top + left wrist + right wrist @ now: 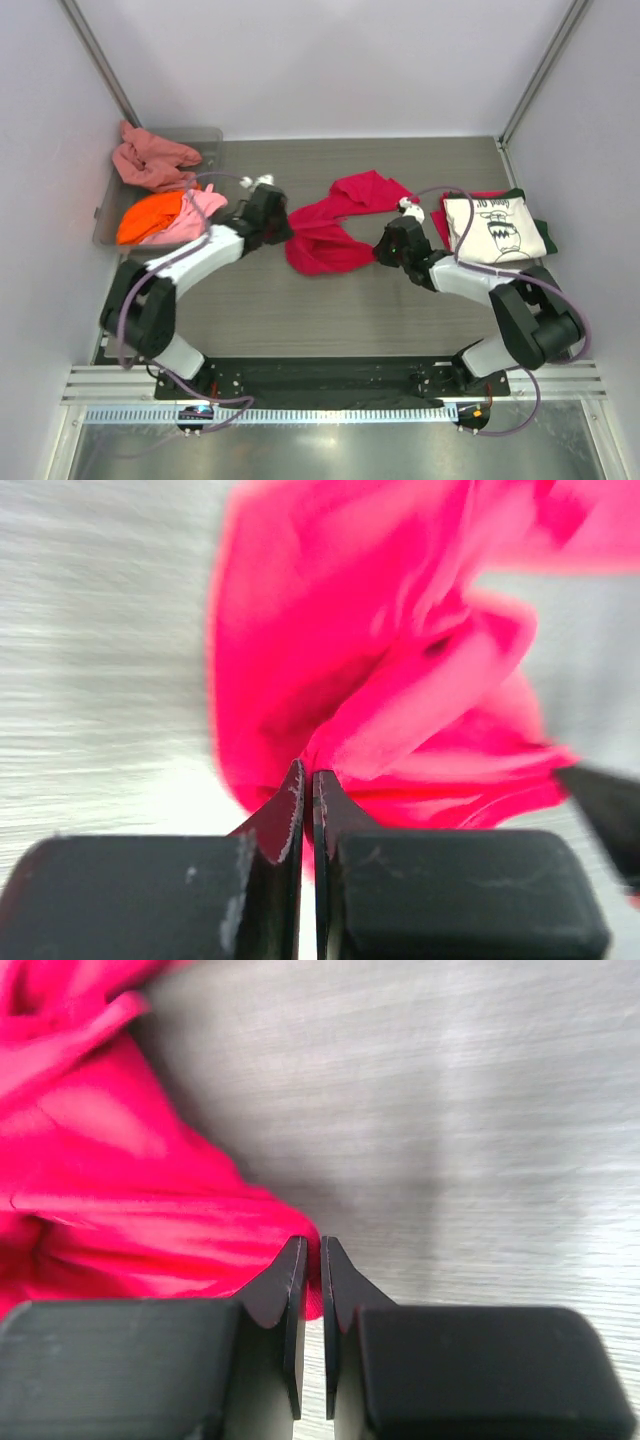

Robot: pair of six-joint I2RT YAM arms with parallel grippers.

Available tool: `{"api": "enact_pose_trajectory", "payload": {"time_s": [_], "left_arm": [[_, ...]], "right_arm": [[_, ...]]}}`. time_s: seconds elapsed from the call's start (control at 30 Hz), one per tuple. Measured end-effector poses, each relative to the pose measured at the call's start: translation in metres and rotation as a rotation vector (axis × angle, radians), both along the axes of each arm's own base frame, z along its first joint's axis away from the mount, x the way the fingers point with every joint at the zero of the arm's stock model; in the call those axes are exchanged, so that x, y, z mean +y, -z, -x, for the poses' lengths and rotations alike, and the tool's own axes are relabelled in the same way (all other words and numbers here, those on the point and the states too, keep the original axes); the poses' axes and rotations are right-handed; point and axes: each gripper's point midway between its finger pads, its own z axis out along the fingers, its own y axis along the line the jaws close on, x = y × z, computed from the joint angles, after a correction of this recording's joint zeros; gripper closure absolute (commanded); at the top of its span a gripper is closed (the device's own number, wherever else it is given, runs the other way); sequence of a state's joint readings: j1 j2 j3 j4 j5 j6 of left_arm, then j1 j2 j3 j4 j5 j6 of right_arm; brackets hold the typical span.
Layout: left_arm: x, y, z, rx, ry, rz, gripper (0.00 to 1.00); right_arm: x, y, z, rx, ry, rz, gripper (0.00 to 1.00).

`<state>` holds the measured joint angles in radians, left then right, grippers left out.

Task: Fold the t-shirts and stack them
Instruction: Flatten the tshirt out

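A crumpled crimson-red t-shirt [335, 228] lies bunched in the middle of the table. My left gripper [285, 228] is shut on its left edge; in the left wrist view the red cloth [380, 680] is pinched between the closed fingertips [308, 780]. At the shirt's right edge my right gripper [383, 247] is shut on a fold of the same cloth [120, 1210], seen between its tips [310, 1250]. A folded cream t-shirt with dark print [493, 228] tops a stack at the right, with dark green and red edges beneath.
A clear grey bin [108, 205] stands at the back left with orange [148, 218], light pink [200, 207] and salmon-pink [150, 160] shirts in and over it. White walls and metal posts close in the table on three sides.
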<state>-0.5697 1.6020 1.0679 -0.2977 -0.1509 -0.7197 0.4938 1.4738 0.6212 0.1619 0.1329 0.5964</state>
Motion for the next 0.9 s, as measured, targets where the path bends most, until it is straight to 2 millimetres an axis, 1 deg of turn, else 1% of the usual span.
{"api": "enact_pose_trajectory", "payload": {"time_s": [0.07, 0.1, 0.13, 0.17, 0.2, 0.27, 0.33, 0.4, 0.43, 0.47, 0.5, 0.53, 0.57, 0.6, 0.63, 0.67, 0.7, 0.73, 0.8, 0.83, 0.87, 0.9], "left_arm": [[0.029, -0.028, -0.011, -0.043, -0.086, 0.128, 1.00], [0.043, -0.043, -0.015, -0.066, -0.128, 0.179, 1.00], [0.056, -0.056, -0.020, -0.090, -0.169, 0.220, 1.00], [0.069, -0.074, -0.026, -0.126, -0.210, 0.264, 1.00], [0.078, -0.087, -0.028, -0.152, -0.231, 0.287, 1.00], [0.089, -0.121, -0.029, -0.202, -0.258, 0.333, 1.00], [0.098, -0.166, -0.028, -0.283, -0.272, 0.368, 1.00], [0.109, -0.221, -0.020, -0.386, -0.286, 0.387, 1.00], [0.116, -0.253, -0.012, -0.457, -0.295, 0.397, 1.00], [0.122, -0.286, 0.001, -0.526, -0.300, 0.407, 1.00], [0.130, -0.326, 0.020, -0.621, -0.299, 0.425, 1.00], [0.136, -0.353, 0.037, -0.686, -0.297, 0.439, 1.00], [0.143, -0.386, 0.061, -0.767, -0.293, 0.459, 1.00], [0.150, -0.422, 0.089, -0.857, -0.283, 0.481, 1.00], [0.156, -0.452, 0.115, -0.936, -0.272, 0.502, 1.00], [0.161, -0.471, 0.134, -0.987, -0.263, 0.518, 1.00], [0.166, -0.497, 0.163, -1.054, -0.245, 0.538, 1.00], [0.168, -0.514, 0.181, -1.102, -0.227, 0.551, 1.00], [0.170, -0.540, 0.210, -1.164, -0.189, 0.572, 1.00], [0.168, -0.548, 0.218, -1.171, -0.168, 0.577, 1.00], [0.167, -0.555, 0.219, -1.177, -0.156, 0.582, 1.00], [0.163, -0.560, 0.216, -1.173, -0.141, 0.585, 1.00]], "right_arm": [[-0.006, -0.017, -0.005, -0.013, 0.017, -0.003, 0.99], [-0.007, -0.031, -0.012, -0.027, 0.025, -0.007, 0.99], [-0.008, -0.045, -0.018, -0.045, 0.031, -0.012, 0.99], [-0.007, -0.064, -0.026, -0.067, 0.034, -0.020, 0.99], [-0.006, -0.082, -0.033, -0.091, 0.035, -0.031, 0.99], [0.000, -0.136, -0.050, -0.150, 0.028, -0.057, 0.99], [0.009, -0.197, -0.064, -0.234, 0.009, -0.098, 0.99], [0.017, -0.272, -0.070, -0.339, -0.021, -0.156, 0.99], [0.020, -0.304, -0.069, -0.388, -0.036, -0.183, 0.99], [0.022, -0.335, -0.066, -0.432, -0.055, -0.209, 0.99], [0.023, -0.371, -0.058, -0.484, -0.079, -0.237, 0.99], [0.024, -0.400, -0.052, -0.532, -0.101, -0.261, 0.99], [0.024, -0.422, -0.043, -0.562, -0.123, -0.278, 0.99], [0.025, -0.447, -0.031, -0.599, -0.152, -0.303, 0.99], [0.026, -0.464, -0.021, -0.625, -0.178, -0.322, 0.99], [0.027, -0.477, -0.009, -0.642, -0.209, -0.340, 0.99], [0.029, -0.487, 0.002, -0.651, -0.240, -0.354, 0.99], [0.031, -0.495, 0.010, -0.660, -0.264, -0.367, 0.99], [0.034, -0.509, 0.030, -0.675, -0.319, -0.394, 0.99], [0.033, -0.515, 0.038, -0.684, -0.333, -0.402, 0.99], [0.032, -0.519, 0.044, -0.690, -0.341, -0.407, 0.99], [0.030, -0.522, 0.049, -0.695, -0.341, -0.408, 0.99]]}}
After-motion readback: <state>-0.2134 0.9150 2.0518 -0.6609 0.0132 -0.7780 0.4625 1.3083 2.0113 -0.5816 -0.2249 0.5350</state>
